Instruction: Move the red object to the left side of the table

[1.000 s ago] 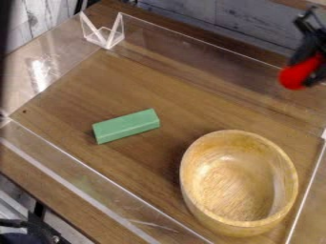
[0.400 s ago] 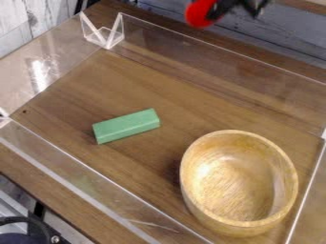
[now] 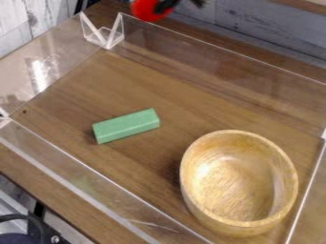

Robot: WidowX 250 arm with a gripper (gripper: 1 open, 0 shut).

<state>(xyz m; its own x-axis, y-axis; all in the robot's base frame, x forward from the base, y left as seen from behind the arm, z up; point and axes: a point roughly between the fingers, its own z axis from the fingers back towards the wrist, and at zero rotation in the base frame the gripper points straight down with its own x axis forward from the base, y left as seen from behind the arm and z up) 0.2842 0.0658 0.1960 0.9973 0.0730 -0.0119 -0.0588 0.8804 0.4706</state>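
The red object (image 3: 152, 9) is a small glossy red piece held in the air at the top edge of the camera view, above the back wall of the table (image 3: 192, 86) and left of its middle. My gripper (image 3: 171, 4) is shut on the red object. Only a dark bit of the gripper shows, since the frame's top edge cuts off most of it.
A green rectangular block (image 3: 126, 125) lies on the wood left of centre. A large wooden bowl (image 3: 238, 181) stands at the front right. Low clear plastic walls border the tabletop, and a clear folded piece (image 3: 102, 30) sits at the back left corner.
My gripper has carried the red object from the right edge of the view leftward along the back of the table. The block and bowl have not moved.
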